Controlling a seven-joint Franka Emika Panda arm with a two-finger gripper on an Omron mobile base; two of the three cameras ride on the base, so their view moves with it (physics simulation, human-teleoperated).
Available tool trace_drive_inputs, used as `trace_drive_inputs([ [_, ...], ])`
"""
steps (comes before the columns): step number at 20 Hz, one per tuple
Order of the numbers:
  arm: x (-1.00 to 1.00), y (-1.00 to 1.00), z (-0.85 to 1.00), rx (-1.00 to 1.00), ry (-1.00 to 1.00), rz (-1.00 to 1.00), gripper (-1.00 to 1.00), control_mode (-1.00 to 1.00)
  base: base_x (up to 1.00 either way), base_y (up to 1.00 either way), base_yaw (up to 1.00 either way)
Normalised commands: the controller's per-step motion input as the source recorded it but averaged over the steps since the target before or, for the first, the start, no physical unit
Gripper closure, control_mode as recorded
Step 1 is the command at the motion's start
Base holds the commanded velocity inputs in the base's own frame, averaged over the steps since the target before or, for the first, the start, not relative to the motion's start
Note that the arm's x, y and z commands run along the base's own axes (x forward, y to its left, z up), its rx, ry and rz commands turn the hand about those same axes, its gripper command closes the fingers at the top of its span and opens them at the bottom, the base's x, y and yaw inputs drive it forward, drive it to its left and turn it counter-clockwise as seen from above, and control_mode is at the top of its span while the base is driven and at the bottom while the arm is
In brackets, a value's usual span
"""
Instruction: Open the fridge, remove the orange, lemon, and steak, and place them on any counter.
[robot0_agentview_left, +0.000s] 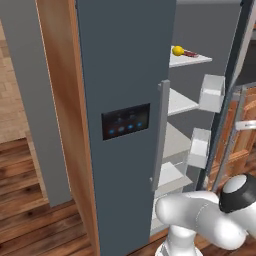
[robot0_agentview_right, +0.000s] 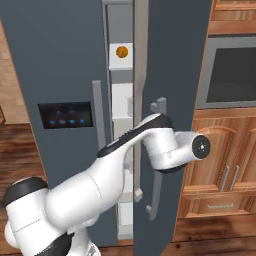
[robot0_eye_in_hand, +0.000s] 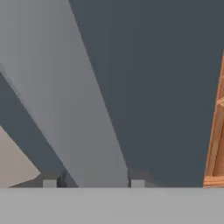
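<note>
The fridge (robot0_agentview_left: 125, 75) is a tall blue-grey unit with a lit control panel (robot0_agentview_left: 126, 121) on its left door. Its right door (robot0_agentview_right: 175, 60) stands ajar, showing white shelves. On the top shelf lie the yellow lemon (robot0_agentview_left: 177, 50) and, beside it, the dark red steak (robot0_agentview_left: 190, 53). Through the gap between the doors the orange (robot0_agentview_right: 121, 51) sits high up. My gripper (robot0_eye_in_hand: 93, 183) is shut on the right door's long grey handle (robot0_eye_in_hand: 65, 109), which runs between the two fingertips. The white arm (robot0_agentview_right: 150, 140) reaches across the gap to that handle.
Brown wooden cabinets (robot0_agentview_right: 225, 155) and a built-in oven (robot0_agentview_right: 232, 70) stand just right of the open door. White door bins (robot0_agentview_left: 212, 92) hang inside the door. A wooden panel (robot0_agentview_left: 60, 100) flanks the fridge's left side above the plank floor (robot0_agentview_left: 30, 200).
</note>
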Motion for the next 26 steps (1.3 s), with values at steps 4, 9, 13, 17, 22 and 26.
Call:
trace_drive_inputs([
  [4,-0.7,0.01,0.0,0.0,-0.11,-0.13,-1.0,-1.0,0.0,0.0,0.0],
  [9,-0.76,0.15,-0.06,-0.1,-0.14,-0.35,-1.0,-1.0,0.0,0.0,0.0],
  [13,-0.82,0.42,-0.11,-0.21,-0.14,-0.5,-1.0,-1.0,0.0,0.0,0.0],
  [17,-0.92,0.5,-0.06,-0.21,-0.1,-0.49,-1.0,-1.0,0.0,0.0,0.0],
  [22,-0.87,0.86,0.0,-0.08,-0.02,-0.18,-1.0,-1.0,0.0,0.0,0.0],
  [26,-0.04,1.0,0.21,-0.07,0.0,0.0,-1.0,-1.0,0.0,0.0,0.0],
])
